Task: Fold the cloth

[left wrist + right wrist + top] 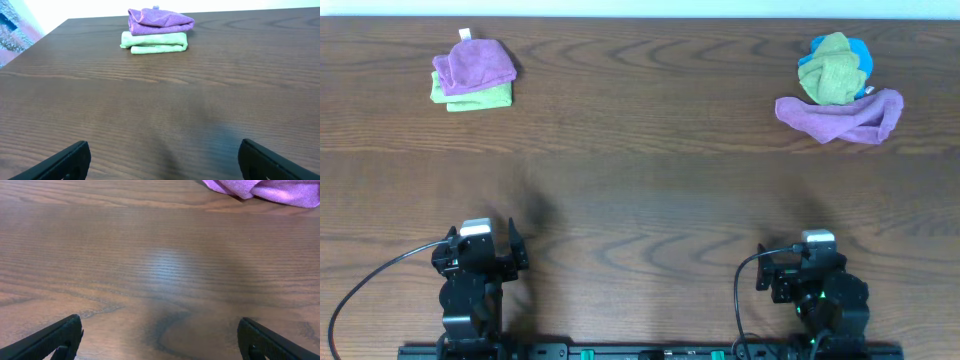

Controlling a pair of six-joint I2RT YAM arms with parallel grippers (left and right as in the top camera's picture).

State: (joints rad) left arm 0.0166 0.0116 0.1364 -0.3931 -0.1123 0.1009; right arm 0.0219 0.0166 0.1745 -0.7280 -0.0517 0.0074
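Note:
A crumpled green cloth [832, 68] lies on top of a bright blue cloth [858, 52] in a pile at the far right. A second lime-green cloth [478, 98], folded, lies under a folded purple cloth [473, 62] at the far left. That stack also shows in the left wrist view, green [155, 42] under purple [160, 21]. My left gripper [482, 238] [162, 160] is open and empty at the near left edge. My right gripper [805, 252] [160, 337] is open and empty at the near right edge. Both are far from the cloths.
A loose purple cloth [842, 115] lies in front of the right pile, and its edge shows in the right wrist view [265, 190]. A small white tag [465, 35] sticks out at the back of the left stack. Bare dark wood table [640, 190] lies between the grippers and the cloths.

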